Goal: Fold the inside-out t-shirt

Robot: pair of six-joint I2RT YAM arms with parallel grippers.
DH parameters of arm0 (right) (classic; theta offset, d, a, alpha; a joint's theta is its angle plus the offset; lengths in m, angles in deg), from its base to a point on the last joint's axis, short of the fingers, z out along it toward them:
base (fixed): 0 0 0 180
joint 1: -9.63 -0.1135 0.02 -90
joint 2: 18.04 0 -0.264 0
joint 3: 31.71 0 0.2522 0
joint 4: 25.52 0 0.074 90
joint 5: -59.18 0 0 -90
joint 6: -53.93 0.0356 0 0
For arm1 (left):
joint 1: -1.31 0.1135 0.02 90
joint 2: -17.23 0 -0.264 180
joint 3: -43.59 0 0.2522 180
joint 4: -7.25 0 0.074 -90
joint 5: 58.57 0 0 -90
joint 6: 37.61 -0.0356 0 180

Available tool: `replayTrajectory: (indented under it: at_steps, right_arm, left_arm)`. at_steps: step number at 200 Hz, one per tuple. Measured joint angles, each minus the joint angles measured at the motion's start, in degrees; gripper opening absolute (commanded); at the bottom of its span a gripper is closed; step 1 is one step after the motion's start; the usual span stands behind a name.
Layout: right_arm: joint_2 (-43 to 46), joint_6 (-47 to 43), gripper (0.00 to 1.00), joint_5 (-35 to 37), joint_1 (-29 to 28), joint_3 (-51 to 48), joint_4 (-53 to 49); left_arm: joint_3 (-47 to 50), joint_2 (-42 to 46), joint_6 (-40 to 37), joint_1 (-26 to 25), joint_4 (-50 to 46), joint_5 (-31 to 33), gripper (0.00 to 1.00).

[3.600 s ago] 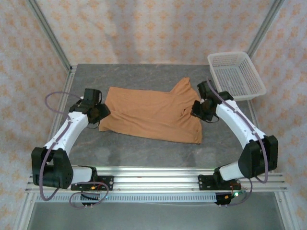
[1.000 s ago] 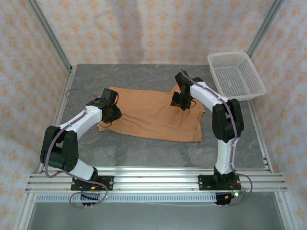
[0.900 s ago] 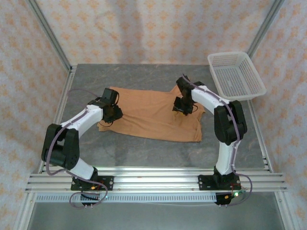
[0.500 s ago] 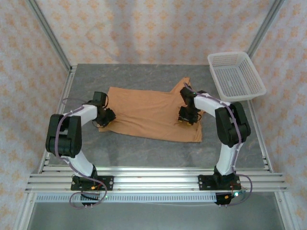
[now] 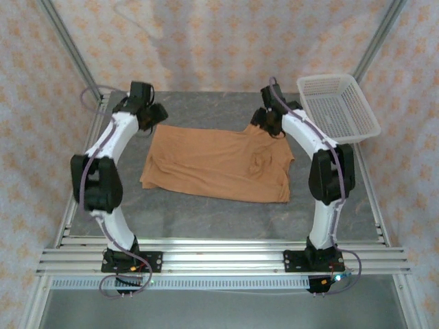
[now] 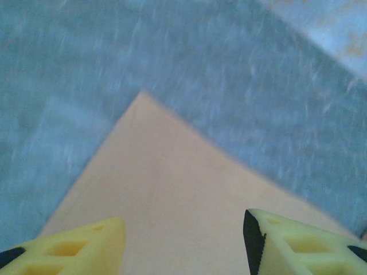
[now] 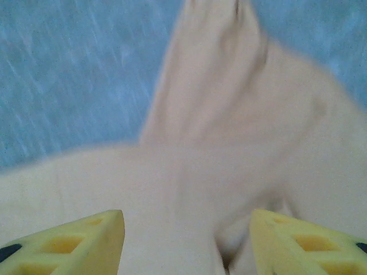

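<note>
On the grey table (image 5: 206, 212), seen from above, the inside-out t-shirt (image 5: 216, 161) lies spread flat near the centre, long side running from 9 to 3 o'clock, with creases along its 9 o'clock edge and a small pucker toward 3 o'clock. One sleeve projects from the garment toward 1 o'clock. A white mesh basket (image 5: 337, 107) stands at 2 o'clock from the shirt, well apart from it, at the table's far right corner.

Left gripper (image 5: 154, 115): poised at the shirt's 10 o'clock corner. In the left wrist view its yellow fingers (image 6: 86, 243) stand apart with nothing clamped between them; the cloth corner below points to 12 o'clock, with bare table on both sides.

Right gripper (image 5: 269, 123): poised at the base of the projecting sleeve, at 1 o'clock on the shirt. In the right wrist view its jaws are likewise spread and grip nothing; the sleeve runs away toward 12 o'clock, though this view is blurred.

Neither gripper touches the cloth.
</note>
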Motion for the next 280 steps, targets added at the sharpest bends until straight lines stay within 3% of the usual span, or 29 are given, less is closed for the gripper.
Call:
replayTrajectory:
  at_steps: [28, 74, 147, 182, 206, 228, 280]
  right_arm:
    - [-13.7, 1.2, 0.59, 2.5, 3.7, 16.0, 0.5]
    - [-35.4, 1.8, 0.59, 0.3, 7.0, 37.6, -3.7]
    - [-37.4, 1.5, 0.51, -5.1, 6.5, 40.3, -3.5]
    - [-37.7, 0.4, 0.29, -6.2, 6.6, 40.3, -3.3]
    - [-37.9, 0.2, 0.10, -7.2, 6.8, 40.3, -3.3]
    - [-38.0, -0.7, 0.00, -7.8, 7.0, 40.5, -3.5]
    - [-37.4, -2.9, 0.00, -9.6, 7.3, 42.3, -5.0]
  left_arm:
    - [-15.9, -14.8, -3.1, 0.5, -4.7, 1.9, 0.57]
    - [-23.9, -27.1, -5.6, 2.3, -12.0, 1.4, 0.58]
    - [-32.3, -34.2, -6.6, 3.9, -14.0, -3.2, 0.57]
    - [-34.3, -36.5, -6.1, 4.2, -14.4, -5.3, 0.43]
    - [-34.6, -37.0, -6.1, 4.4, -14.7, -5.8, 0.22]
    - [-34.9, -37.2, -5.5, 5.1, -15.3, -6.1, 0.00]
    - [-35.4, -37.2, -4.9, 5.0, -15.6, -7.6, 0.00]
